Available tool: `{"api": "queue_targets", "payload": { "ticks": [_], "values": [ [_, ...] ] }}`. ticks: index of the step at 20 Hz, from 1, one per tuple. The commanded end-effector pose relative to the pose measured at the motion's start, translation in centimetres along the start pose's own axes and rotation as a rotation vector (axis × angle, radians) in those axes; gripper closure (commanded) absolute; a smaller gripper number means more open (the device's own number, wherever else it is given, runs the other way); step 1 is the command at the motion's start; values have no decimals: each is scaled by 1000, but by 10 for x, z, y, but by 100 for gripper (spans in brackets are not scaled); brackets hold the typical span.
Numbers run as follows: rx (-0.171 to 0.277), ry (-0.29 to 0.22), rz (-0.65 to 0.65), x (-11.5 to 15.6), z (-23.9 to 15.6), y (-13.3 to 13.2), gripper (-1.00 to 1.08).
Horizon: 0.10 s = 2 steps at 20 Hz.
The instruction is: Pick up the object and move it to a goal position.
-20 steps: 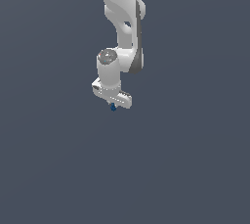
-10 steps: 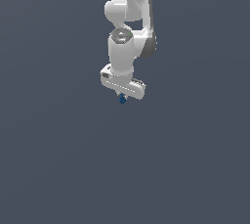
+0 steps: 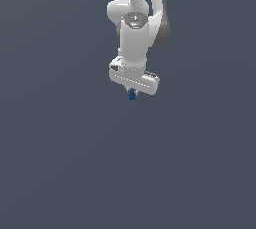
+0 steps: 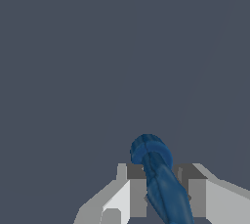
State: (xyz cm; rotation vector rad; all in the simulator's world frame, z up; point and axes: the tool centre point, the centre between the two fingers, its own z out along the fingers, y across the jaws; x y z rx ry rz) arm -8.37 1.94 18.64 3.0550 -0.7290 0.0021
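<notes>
The object (image 3: 132, 94) is a tiny blue blob that pokes out just below my white gripper (image 3: 132, 93) in the exterior view. In the wrist view the object (image 4: 158, 179) looks like a dark blue rod with a rounded end, held between the two grey fingers (image 4: 137, 189). My gripper (image 4: 161, 191) is shut on it. The arm hangs down from the top of the exterior view and holds the object in the air over the plain dark grey ground.
The arm has moved with the object toward the exterior view's right and slightly up, and the wrist has turned. The object stays in the gripper.
</notes>
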Motion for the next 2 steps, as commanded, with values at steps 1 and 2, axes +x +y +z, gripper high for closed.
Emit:
{"api": "queue_targets", "payload": {
  "ticks": [1, 2],
  "values": [
    [0, -1, 1, -1, -3, -2, 108],
    [0, -1, 1, -1, -4, -2, 108]
  ]
}}
